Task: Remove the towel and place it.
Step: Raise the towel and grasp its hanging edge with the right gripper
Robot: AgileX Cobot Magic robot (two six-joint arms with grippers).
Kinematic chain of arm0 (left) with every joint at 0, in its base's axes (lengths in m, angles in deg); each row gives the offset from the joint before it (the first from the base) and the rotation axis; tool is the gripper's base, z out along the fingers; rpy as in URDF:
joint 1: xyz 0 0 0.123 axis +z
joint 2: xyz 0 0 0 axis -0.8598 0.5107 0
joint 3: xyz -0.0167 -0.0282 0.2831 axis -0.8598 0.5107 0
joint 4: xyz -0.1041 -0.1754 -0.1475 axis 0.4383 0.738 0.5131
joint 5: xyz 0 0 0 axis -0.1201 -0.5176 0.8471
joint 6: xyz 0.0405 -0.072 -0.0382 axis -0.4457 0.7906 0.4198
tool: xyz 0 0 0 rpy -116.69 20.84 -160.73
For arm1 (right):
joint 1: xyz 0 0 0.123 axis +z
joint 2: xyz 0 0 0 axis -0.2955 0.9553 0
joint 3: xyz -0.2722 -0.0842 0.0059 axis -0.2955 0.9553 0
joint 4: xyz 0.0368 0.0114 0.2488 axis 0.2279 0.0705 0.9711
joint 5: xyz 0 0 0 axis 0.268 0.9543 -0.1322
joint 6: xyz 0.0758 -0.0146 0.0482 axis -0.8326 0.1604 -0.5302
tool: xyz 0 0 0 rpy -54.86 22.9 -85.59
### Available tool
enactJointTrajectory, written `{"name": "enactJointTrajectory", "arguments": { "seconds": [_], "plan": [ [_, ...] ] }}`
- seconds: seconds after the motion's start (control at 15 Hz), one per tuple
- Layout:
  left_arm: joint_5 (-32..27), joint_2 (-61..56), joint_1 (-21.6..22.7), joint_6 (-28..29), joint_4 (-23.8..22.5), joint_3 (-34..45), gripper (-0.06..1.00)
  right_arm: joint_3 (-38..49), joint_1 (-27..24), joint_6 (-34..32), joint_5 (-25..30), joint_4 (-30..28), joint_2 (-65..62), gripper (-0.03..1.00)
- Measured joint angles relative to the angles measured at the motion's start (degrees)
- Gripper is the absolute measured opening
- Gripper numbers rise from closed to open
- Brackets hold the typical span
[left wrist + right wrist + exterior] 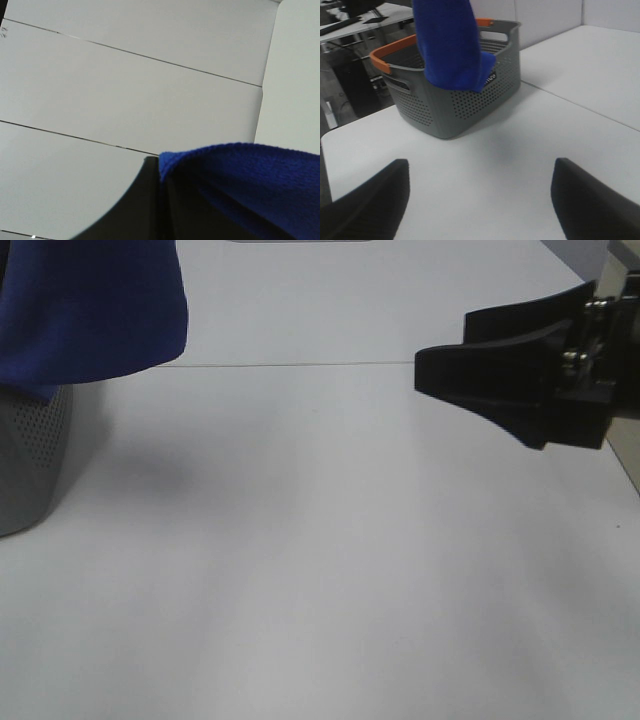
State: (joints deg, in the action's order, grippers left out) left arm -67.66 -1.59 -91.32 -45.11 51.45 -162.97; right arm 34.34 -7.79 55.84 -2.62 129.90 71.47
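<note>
The towel (450, 45) hung over the rim of the grey basket (445, 112), pinched in the left claw (159, 172), apparently for carrying out. The right claw (481, 165), spread and empty, hovered over the table (320, 590).

A smooth white table (330, 570), crossed by a thin dark seam, is shown; a grey perforated plastic basket (25, 465) with an orange rim is standing at its left edge.

Royal-blue towel (451, 45), bunched, hanging upright, lower end at the grey basket (445, 107) rim
</note>
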Motion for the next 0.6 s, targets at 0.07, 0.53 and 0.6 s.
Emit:
{"name": "enactJointTrajectory", "arguments": {
  "seconds": [0.07,0.53,0.6],
  "plan": [
    [0.2,0.0,-1.0,0.0,0.9,0.0,0.00,-1.3,0.0,5.8,4.8,1.5,5.6,0.76],
    [2.1,0.8,-2.0,0.1,6.8,0.0,0.00,-24.5,1.6,9.5,25.0,3.3,36.2,0.76],
    [3.2,0.8,-2.0,0.1,6.9,0.0,0.00,-27.1,2.6,8.8,25.2,3.3,38.0,0.76]
  ]
}}
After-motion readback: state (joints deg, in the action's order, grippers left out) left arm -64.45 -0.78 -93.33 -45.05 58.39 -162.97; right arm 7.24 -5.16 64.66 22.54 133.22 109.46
